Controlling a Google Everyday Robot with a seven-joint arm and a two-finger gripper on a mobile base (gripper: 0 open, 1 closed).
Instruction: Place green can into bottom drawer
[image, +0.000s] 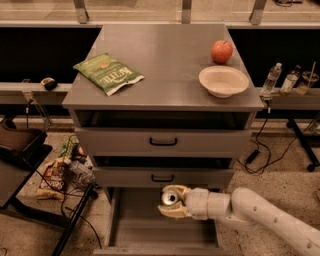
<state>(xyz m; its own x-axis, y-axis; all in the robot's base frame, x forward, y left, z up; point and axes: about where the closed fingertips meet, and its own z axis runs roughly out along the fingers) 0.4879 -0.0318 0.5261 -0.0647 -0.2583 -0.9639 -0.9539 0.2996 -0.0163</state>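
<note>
Step in hand: carry to drawer, with placement not yet done. The hand (169, 204) is clamped around the green can (169, 197), whose silver top faces up. It holds the can over the open bottom drawer (145, 227), toward the far side and just below the front of the middle drawer (163, 177). The can looks to be above the drawer floor, not resting on it, but we can't be sure of the height. The arm comes in from the right. On the table (165, 45) we see a chip bag (108, 74) on the left and an apple (222, 51) and bowl (223, 81) on the right, none of them in play. Next move, as we judge it: lower the can straight down to the drawer floor, upright and clear of the middle drawer's front, then let go and back the hand away.
</note>
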